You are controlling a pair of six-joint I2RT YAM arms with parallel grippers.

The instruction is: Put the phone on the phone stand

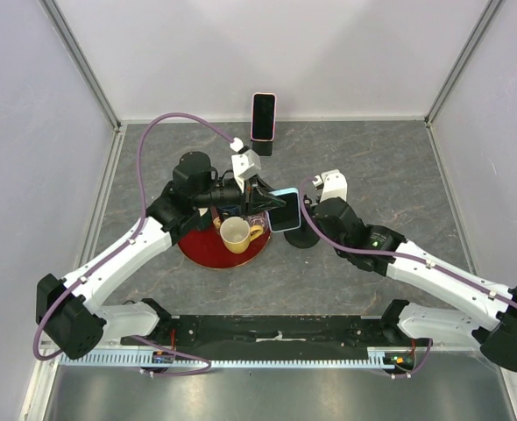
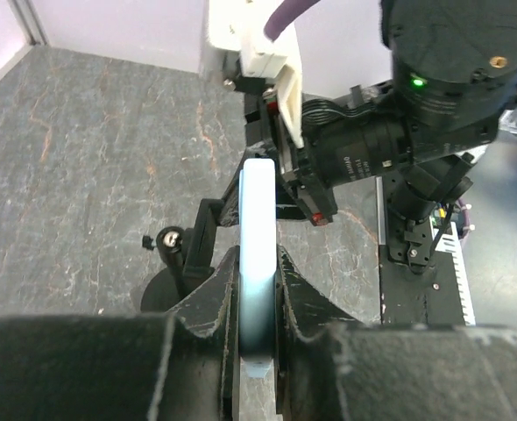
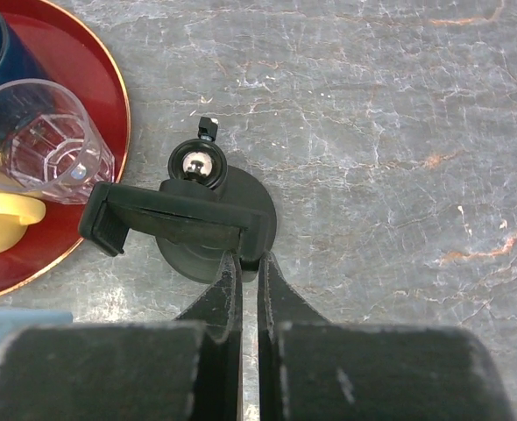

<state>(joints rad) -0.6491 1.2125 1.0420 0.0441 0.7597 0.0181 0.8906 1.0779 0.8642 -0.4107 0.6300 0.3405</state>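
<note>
The left gripper [image 2: 258,303] is clenched on a pale blue phone [image 2: 258,210]. It pinches the two flat faces, so the phone stands on edge between the fingers. The phone hangs in the air just beside the phone stand [image 3: 184,219], on the stand's plate side, and is not yet in the cradle.

The right gripper [image 3: 248,263] is closed to a thin slit. Its tips appear to nip the lower edge of the stand's black cradle, probably to steady it. The stand has a round base and a shiny ball joint.

Just beside the stand lies a red plate [image 3: 123,114] carrying a clear glass [image 3: 44,132] and a yellow mug [image 1: 235,235]. Well beyond the stand, a pink phone [image 1: 264,116] stands upright.

The phone looks like a stiff, slim, fairly light slab with smooth, likely slippery faces and a breakable screen. Holding it firmly across the faces near the middle seems best, since that leaves the long edges free for the cradle.
</note>
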